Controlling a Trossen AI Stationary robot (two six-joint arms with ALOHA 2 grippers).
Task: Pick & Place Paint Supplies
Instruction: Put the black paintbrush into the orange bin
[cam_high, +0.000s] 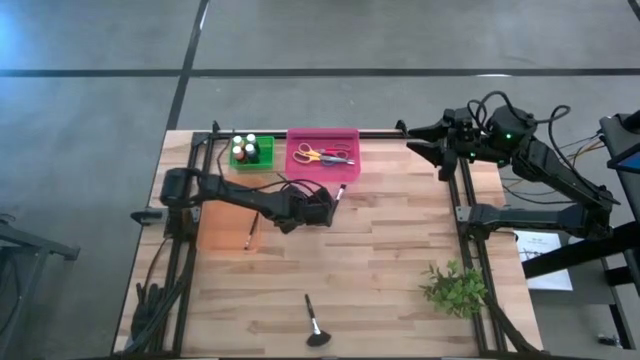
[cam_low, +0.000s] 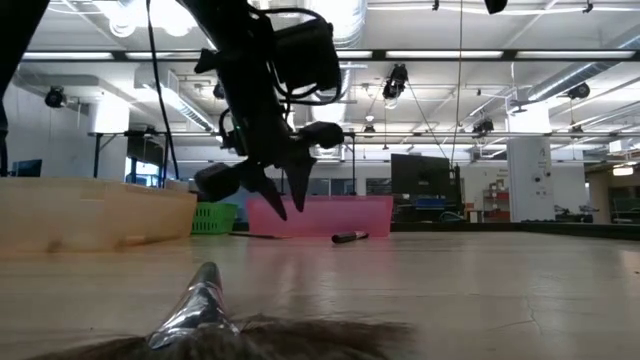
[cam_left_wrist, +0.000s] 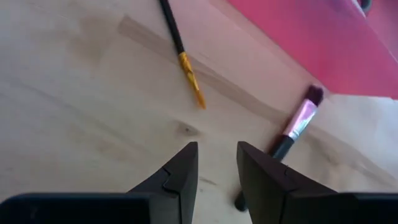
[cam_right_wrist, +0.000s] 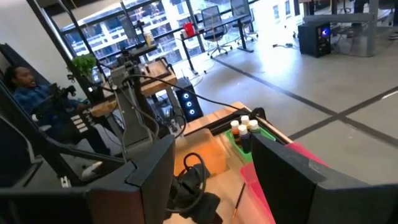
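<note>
Near edge: a fan-headed brush (cam_high: 316, 327) is seen lying alone on the wooden table (cam_high: 380, 250), well apart from both arms; a green sprig (cam_high: 455, 285) is lying near the right corner.

Left mid-table: a slim brush with a gold ferrule (cam_high: 250, 232) is lying just beyond the left arm's wrist, its long axis running roughly left to right.

Left gripper (cam_high: 327, 210): it is being held above the table at mid-depth with the fingers (cam_left_wrist: 180, 177) parted narrowly and nothing between them.

Target brush: a dark-handled brush with a pink ferrule (cam_left_wrist: 297, 124) is lying just beyond and slightly right of the left gripper, its head pointing toward the pink bin (cam_high: 322, 152); in the left wrist view its handle is passing beside one finger, not between the two.

Deciding relation: the brush's long axis is judged to be running near to far, nearly along the gripper's reach, so the jaws would be needing a small shift right to straddle it. The left arm is much the nearer.

Far edge: scissors (cam_high: 325, 154) are lying in the pink bin; paint bottles (cam_high: 248, 148) are standing in the green bin (cam_high: 250, 158).

Right gripper (cam_high: 425, 137): it is being held at the far right, empty, fingers apart.
</note>
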